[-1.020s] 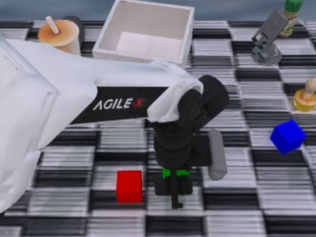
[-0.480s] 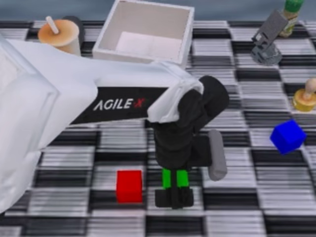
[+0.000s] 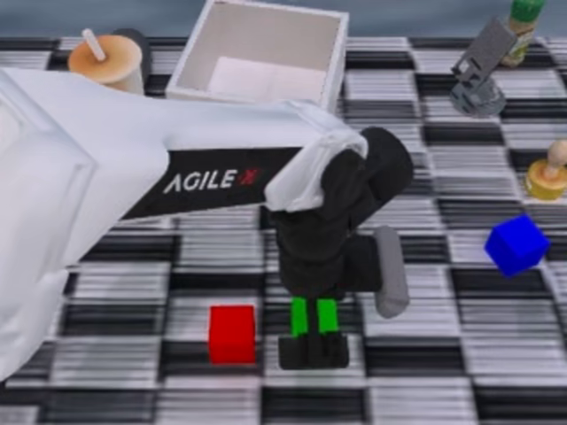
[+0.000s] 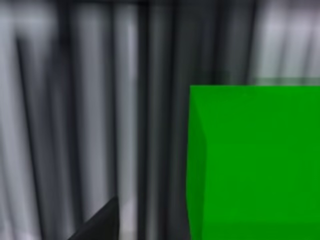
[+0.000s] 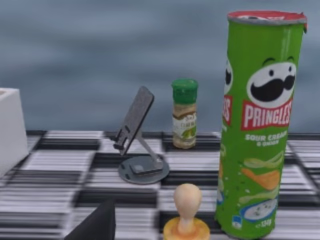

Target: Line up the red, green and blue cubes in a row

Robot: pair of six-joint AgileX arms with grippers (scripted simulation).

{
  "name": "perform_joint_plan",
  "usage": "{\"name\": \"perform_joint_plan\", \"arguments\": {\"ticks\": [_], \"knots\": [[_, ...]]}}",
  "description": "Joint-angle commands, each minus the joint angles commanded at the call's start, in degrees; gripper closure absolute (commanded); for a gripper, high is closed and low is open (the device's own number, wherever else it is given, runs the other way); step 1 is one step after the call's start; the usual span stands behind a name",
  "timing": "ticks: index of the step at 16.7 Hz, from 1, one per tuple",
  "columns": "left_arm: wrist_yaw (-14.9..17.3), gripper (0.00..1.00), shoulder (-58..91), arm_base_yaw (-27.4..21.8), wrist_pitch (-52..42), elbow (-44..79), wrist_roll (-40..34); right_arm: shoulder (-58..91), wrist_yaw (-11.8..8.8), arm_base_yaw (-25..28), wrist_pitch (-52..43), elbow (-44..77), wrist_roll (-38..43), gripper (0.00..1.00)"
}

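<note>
The left hand point(image 3: 312, 352) is reaching down over the near middle of the tabletop point(image 3: 461, 354), just to the right of the red cube point(image 3: 232, 334). Its dark fingers are pointing toward the near edge, and the green cube point(image 3: 314, 315) is showing as two green strips between them and the black wrist. Whether the fingers are pressing on the green cube or are standing slack around it I cannot tell from above. The left wrist view is filled on one side by a green face point(image 4: 255, 162) with striped tabletop beside it, so the green cube is sitting very close under the camera and to one side of its centre.

Taking the red cube as the landmark, the green cube is lying just beside it on its right with a narrow gap between, at about the same depth on the tabletop. That looks like a deliberate spot: the two are forming the start of a row running left to right.

The blue cube point(image 3: 516, 244) is sitting well apart, far to the right of the red cube and farther back, turned at an angle. It is the one not yet in line, and it looks more reachable for the right arm.

The right hand is not appearing in the top view; its wrist camera is looking across a phone stand point(image 5: 140, 145), a spice jar point(image 5: 184, 114), a crisps tube point(image 5: 260, 120) and a wooden stamp point(image 5: 186, 212), so that arm appears parked.
</note>
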Motion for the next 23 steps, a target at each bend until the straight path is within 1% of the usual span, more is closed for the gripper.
{"name": "perform_joint_plan", "arguments": {"ticks": [6, 11, 13, 15, 17, 20, 23], "knots": [[-0.03, 0.0, -3.5, 0.75, -11.24, 7.52, 0.07, 0.0, 0.0, 0.0, 0.0, 0.0, 0.0, 0.0], [-0.03, 0.0, -3.61, 0.49, -11.72, 7.92, 0.06, 0.01, 0.0, 0.0, -0.01, 0.01, 0.0, 0.0], [-0.18, 0.0, -5.36, 1.48, -10.57, 6.32, -0.57, 1.6, -0.07, 0.28, -1.12, 1.54, -0.21, 0.0], [-0.44, 0.0, -9.52, 3.74, -8.01, 2.65, -2.1, 5.3, -0.15, 0.79, -3.61, 5.1, -0.7, 0.0], [-0.73, 0.0, -16.09, 7.03, -4.35, -2.81, -4.39, 11.35, -0.18, 1.48, -7.42, 10.67, -1.44, 0.0], [-1.15, 0.0, -29.85, 13.36, 2.76, -13.86, -9.03, 23.99, -0.11, 2.66, -14.72, 20.92, -2.91, 0.0], [-1.45, 0.0, -47.02, 20.72, 11.32, -27.59, -14.72, 40.77, 0.02, 4.07, -23.68, 32.85, -4.77, 0.0]]}}
